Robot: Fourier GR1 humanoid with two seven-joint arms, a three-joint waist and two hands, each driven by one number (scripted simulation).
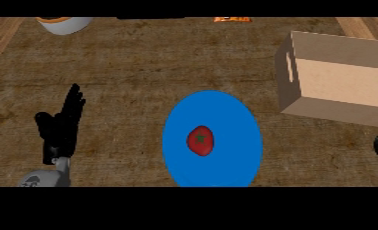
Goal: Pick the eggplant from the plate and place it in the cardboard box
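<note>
Nearest to me, at about eight o'clock on the wooden surface (pixel 133 74), the left hand (pixel 63 126) stands upright at the end of its grey forearm, its fingers (pixel 72 103) straight and held close together, pointing up and holding nothing; it looks parked there simply to stay out of the way. At six o'clock, a blue plate (pixel 221 109) lies flat, and on its middle sits the thing to be picked: the task calls it an eggplant (pixel 200 140), though what I see is a small red, rounded piece with a dark green patch on top, more like a tomato. It lies alone with blue rim showing all round it, which I judge leaves room for fingers to come down on either side. At the right edge, about four o'clock, a sliver of something dark shows, possibly the right hand, but I cannot tell what it is or how its fingers stand. Further off, at two o'clock, the cardboard box (pixel 336 81) stands apart from the plate, open at the top, a slot handle in its left wall; it is close enough for a short carry. Farthest, at eleven o'clock, a pale bowl (pixel 66 24) is cut by the top edge, and at twelve o'clock an orange packet (pixel 232 19) barely shows. Nothing has been grasped yet, so I judge the pick has not begun.
</note>
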